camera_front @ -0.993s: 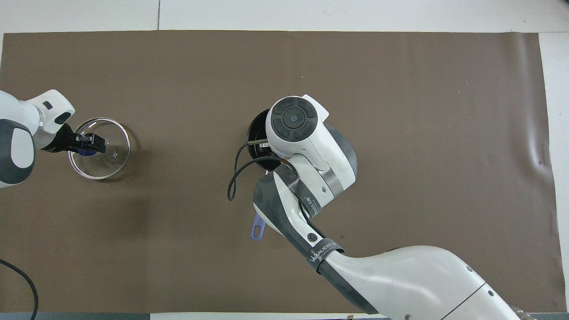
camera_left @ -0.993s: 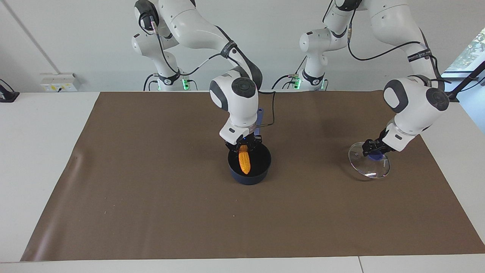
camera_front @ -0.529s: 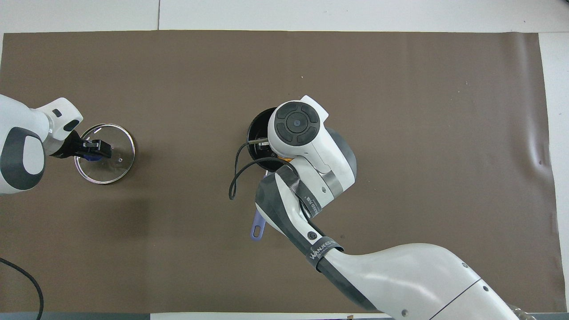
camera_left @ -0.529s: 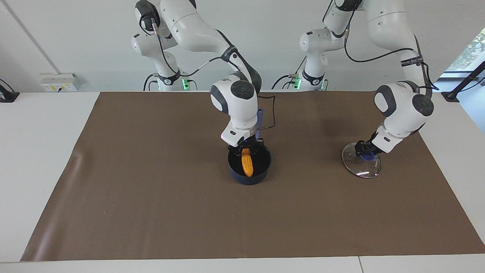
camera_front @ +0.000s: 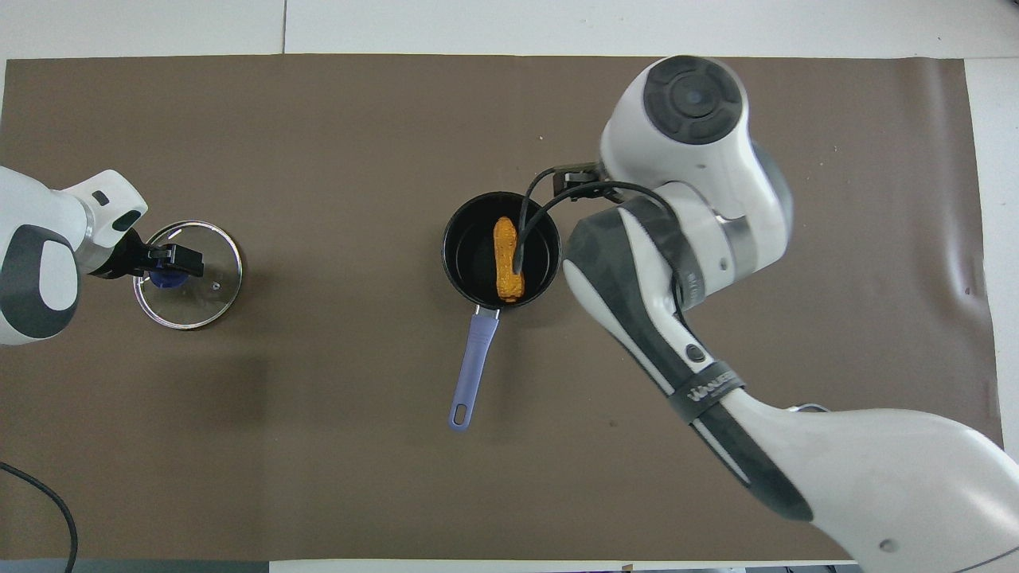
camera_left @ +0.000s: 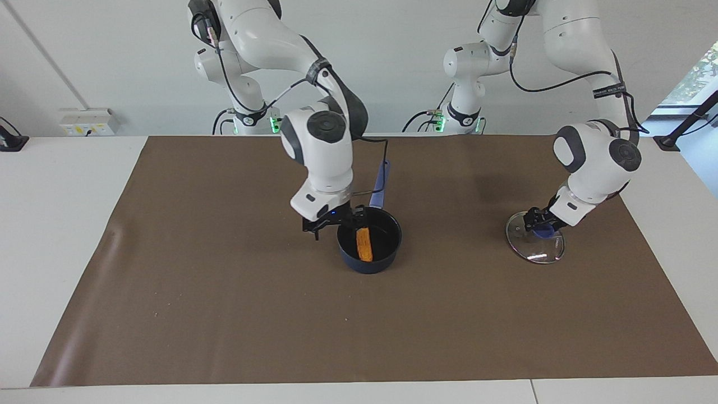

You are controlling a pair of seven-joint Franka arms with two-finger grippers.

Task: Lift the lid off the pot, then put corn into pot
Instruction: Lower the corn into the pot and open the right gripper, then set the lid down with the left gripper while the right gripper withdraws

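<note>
Brown matting (camera_left: pixel 224 314) covers the white tabletop, at whose middle the small navy-blue saucepan with black inside and long blue handle (camera_left: pixel 369 247) (camera_front: pixel 498 259) stands uncovered, the yellow-orange toy corn cob (camera_left: pixel 364 243) (camera_front: pixel 506 260) lying loose inside it. Toward the left arm's end, the round clear-glass lid with metal rim and blue knob (camera_left: pixel 535 244) (camera_front: pixel 189 274) rests on the matting, the left gripper (camera_left: pixel 537 221) (camera_front: pixel 171 258) opening around its knob, while the right gripper (camera_left: pixel 331 222), fingers spread and empty, hangs just beside the saucepan's rim. Both steps appear complete; what remains, by judgement, is for the left gripper to draw away from the knob and both arms to retire.
</note>
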